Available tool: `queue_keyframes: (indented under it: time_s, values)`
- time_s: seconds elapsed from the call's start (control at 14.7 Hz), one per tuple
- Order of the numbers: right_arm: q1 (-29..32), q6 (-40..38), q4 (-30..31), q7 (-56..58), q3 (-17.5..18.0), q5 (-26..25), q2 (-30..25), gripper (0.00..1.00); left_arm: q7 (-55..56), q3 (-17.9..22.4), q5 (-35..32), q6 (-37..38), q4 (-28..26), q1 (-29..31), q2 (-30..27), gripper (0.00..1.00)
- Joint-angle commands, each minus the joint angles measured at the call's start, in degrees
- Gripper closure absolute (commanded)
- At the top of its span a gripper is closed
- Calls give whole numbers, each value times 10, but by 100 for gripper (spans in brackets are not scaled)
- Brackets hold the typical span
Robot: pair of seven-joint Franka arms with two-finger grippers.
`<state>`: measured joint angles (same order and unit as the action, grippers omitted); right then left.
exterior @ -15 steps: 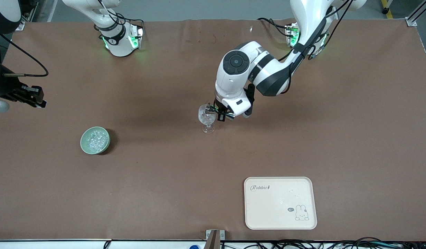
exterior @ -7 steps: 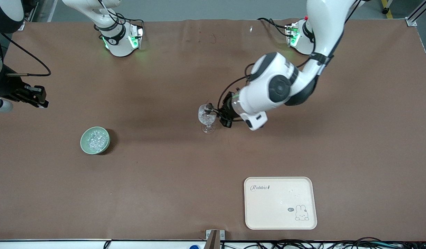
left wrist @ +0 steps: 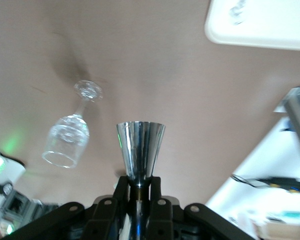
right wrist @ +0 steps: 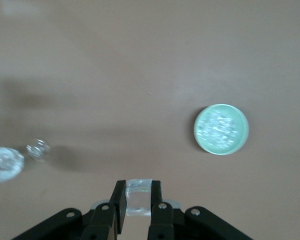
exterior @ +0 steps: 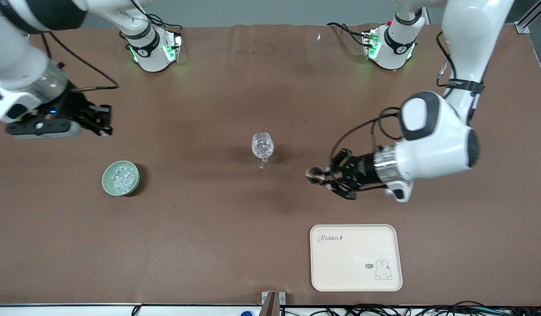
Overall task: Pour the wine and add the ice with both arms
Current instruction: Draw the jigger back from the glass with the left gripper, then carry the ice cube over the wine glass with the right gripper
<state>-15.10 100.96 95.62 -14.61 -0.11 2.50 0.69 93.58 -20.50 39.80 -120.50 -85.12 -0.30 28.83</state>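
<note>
A clear stemmed glass (exterior: 263, 147) stands upright mid-table; it also shows in the left wrist view (left wrist: 67, 142) and the right wrist view (right wrist: 5, 162). My left gripper (exterior: 329, 177) is shut on a steel jigger cup (exterior: 315, 174), held level over bare table between the glass and the tray. The left wrist view shows the cup (left wrist: 140, 147) clamped by its narrow waist. My right gripper (exterior: 104, 123) is over bare table near the green bowl (exterior: 120, 177). It is shut on a clear ice cube (right wrist: 138, 197). The bowl (right wrist: 221, 129) holds several ice chunks.
A cream tray (exterior: 356, 256) with a rabbit print lies near the front edge toward the left arm's end; its corner shows in the left wrist view (left wrist: 260, 25). Both arm bases stand along the table's edge farthest from the front camera.
My left gripper has drawn away from the glass rim with the steel cup, toward the tray. My right arm has swung in from the table's end to near the bowl.
</note>
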Motion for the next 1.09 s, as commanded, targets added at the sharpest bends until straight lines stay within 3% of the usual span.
queue_keyframes:
  time_s: [0.0,0.2,0.54,1.02]
  values:
    - [-81,44,-26,-123,-7,7,53,96,-66,-6,81,42,5,70,16,97]
    - [-155,50,-85,-206,-7,-2,133,96,-187,-6,123,132,1,153,52,96]
    - [-219,50,-176,-293,-7,-2,257,97,-377,-4,120,224,-2,245,127,96]
    - [-265,55,-182,-307,-7,-3,291,97,-456,0,114,245,-8,307,213,96]
